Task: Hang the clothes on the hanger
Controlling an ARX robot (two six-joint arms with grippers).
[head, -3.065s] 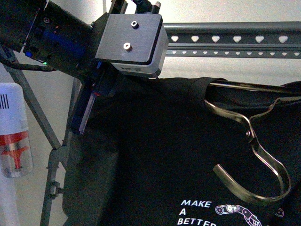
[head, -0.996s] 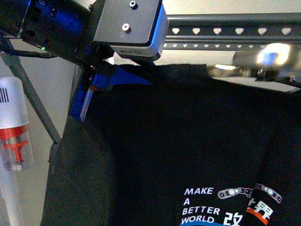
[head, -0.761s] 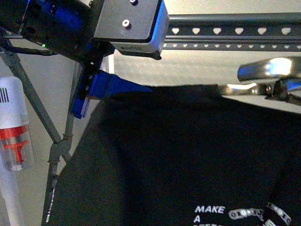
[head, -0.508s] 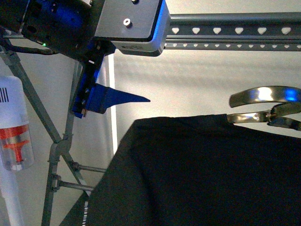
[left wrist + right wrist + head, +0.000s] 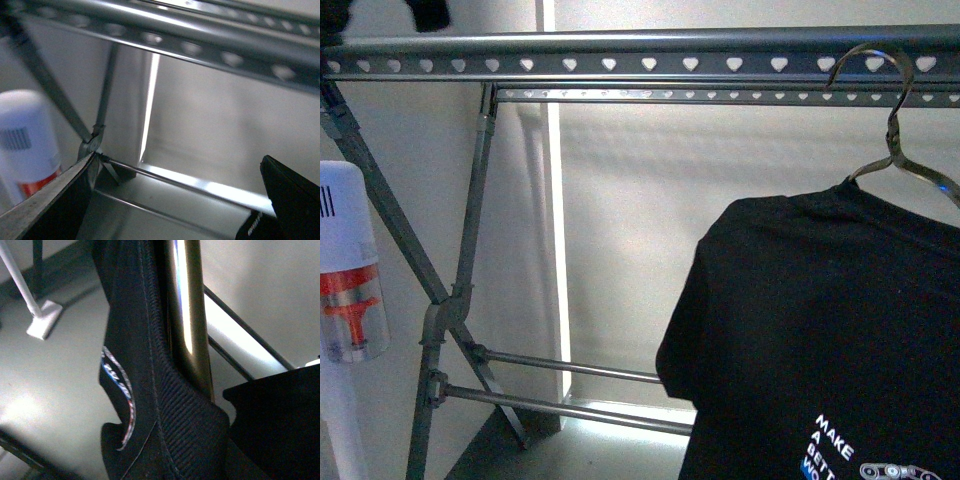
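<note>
Shirt (image 5: 820,330) now on hanger, hook (image 5: 882,95) in front of rack rail (image 5: 620,62), task nearly done; left gripper (image 5: 177,167) withdrawing, spread empty; right gripper (image 5: 250,415) grip: cannot tell

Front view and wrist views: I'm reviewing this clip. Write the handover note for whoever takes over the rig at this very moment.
Left gripper: open, empty, clear of the shirt.
Right gripper: close to the collar; grip cannot be told.
Things: black short-sleeved T-shirt with white print hangs on a silvery metal clothes hanger, whose hook appears to sit in front of the top rail of the dark grey metal drying rack with heart-shaped holes.
Done: shirt put on the hanger.
Left: seat the hook on the rail, free the right gripper if it is holding, back away.
</note>
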